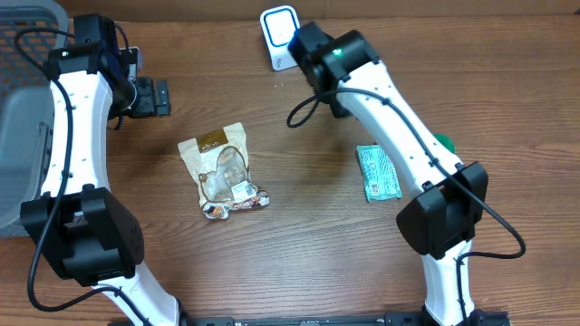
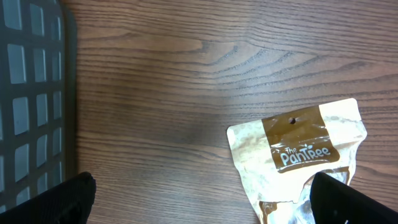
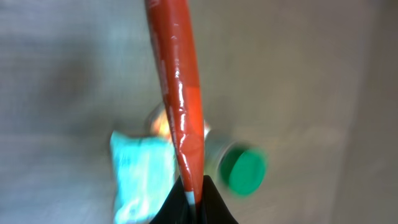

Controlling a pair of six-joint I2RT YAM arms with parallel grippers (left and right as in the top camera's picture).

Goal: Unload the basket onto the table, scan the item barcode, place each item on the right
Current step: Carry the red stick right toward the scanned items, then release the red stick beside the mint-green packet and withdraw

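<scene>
The right jaws are closed on a thin red packet (image 3: 183, 106), near the scanner (image 1: 279, 34) at the far edge of the surface (image 1: 299, 263). We see it edge-on, so no print is readable. The left jaws stand wide open near the far left corner. On the middle pouch (image 2: 298, 155) we read "The PanTree".

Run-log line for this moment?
left gripper: open, empty | right gripper: shut on red packet near scanner | brown pouch: on table

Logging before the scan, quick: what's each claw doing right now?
Left claw: open, holding nothing.
Right claw: closed on a thin red packet.
</scene>
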